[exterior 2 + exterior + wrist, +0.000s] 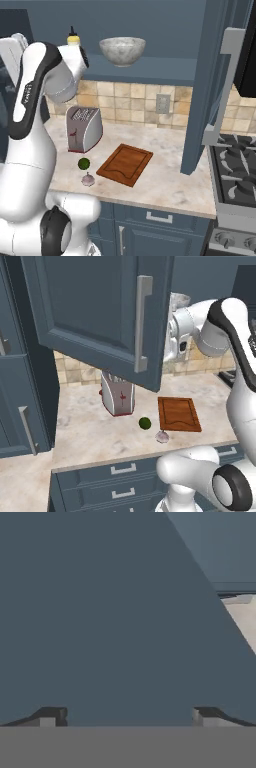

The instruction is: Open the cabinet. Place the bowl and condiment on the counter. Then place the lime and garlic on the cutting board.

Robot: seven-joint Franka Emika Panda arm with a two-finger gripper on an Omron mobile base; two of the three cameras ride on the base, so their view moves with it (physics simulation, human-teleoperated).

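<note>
At the near edge of the beige marbled stone worktop (pixel 165 182) lies the small pale pinkish-white garlic bulb (pixel 88 179), and just beyond it the small round dark-green lime (pixel 84 163); the two sit close together but apart. To their right, near but not touching, the flat rectangular reddish-brown wooden cutting board (pixel 125 164) with its grooved edge lies bare on the worktop. Farther back and to the left stands a silver toaster (pixel 83 128) with a red mark on its side, near the tiled back wall.

Above, the large slate-blue wall cabinet (pixel 165 30) is open: one panelled door (pixel 95 311) with a long grey bar handle (pixel 142 323) swings out on the left, another door (pixel 207 85) juts forward on the right. Inside on the cabinet shelf sits the wide grey-white speckled stone bowl (pixel 122 50), and to its left the small yellow condiment bottle (pixel 73 38) with a dark cap, partly hidden by the arm.

The arm's wrist is raised to the cabinet beside the bottle. In the hand view the pincer (pixel 130 717) faces a flat slate-blue surface, its two dark fingertips (pixel 50 716) spread wide with nothing between them.
</note>
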